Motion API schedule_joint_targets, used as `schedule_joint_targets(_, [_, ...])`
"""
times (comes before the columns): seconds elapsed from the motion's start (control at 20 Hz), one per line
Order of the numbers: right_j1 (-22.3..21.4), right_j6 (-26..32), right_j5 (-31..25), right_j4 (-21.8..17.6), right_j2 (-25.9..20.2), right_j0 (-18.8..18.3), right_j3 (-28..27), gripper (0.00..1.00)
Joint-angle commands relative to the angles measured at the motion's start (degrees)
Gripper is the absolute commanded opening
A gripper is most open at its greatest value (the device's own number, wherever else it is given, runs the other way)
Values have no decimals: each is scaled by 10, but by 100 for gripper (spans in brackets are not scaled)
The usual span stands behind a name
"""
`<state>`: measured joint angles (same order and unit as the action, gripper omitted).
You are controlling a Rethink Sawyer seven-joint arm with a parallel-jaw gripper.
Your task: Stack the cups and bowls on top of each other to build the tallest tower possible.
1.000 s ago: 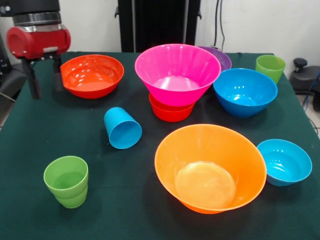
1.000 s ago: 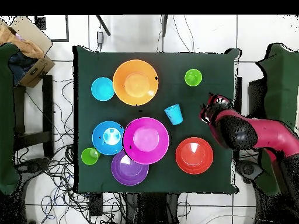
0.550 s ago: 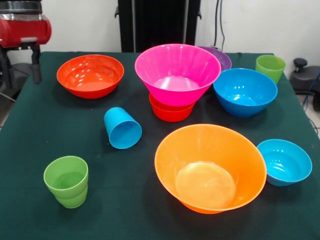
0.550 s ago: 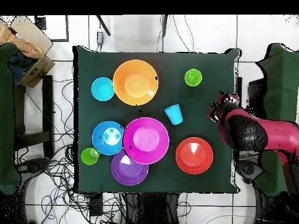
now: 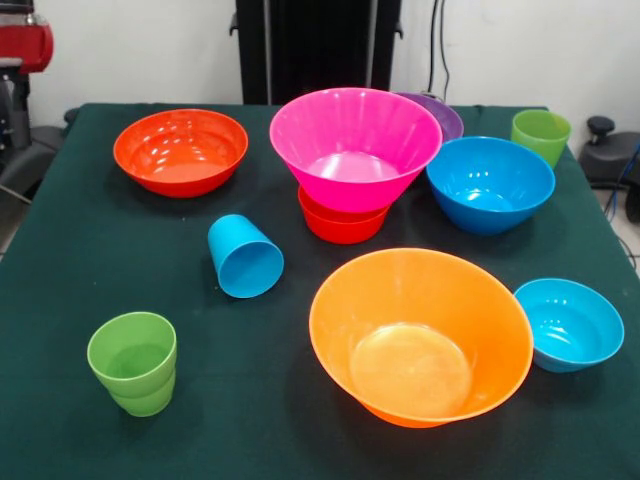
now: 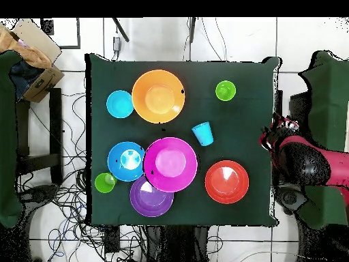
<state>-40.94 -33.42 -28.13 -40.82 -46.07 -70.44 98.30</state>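
We are moving the tool (image 5: 14, 75) at the upper left, grip unreadable; next, we are advising centring over the tipped blue cup (image 5: 245, 257) before descending.

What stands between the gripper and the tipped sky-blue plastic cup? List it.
Nothing visible. From overhead, the gripper hangs beyond the green tablecloth, and only bare cloth lies between it and the sky-blue plastic cup. The wide red-orange plastic bowl sits aside.
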Motion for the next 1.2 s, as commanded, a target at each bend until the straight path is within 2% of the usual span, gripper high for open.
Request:
schedule_joint_targets(0.05, [22, 74, -92, -35, 32, 2, 2, 100])
schedule_joint_targets(0.3, [44, 65, -105, -40, 50, 2, 15, 100])
schedule_joint_targets(0.7, [39, 29, -94, -47, 72, 4, 72, 100])
schedule_joint_targets(1.2, [44, 18, -61, -56, 83, -1, 96, 100])
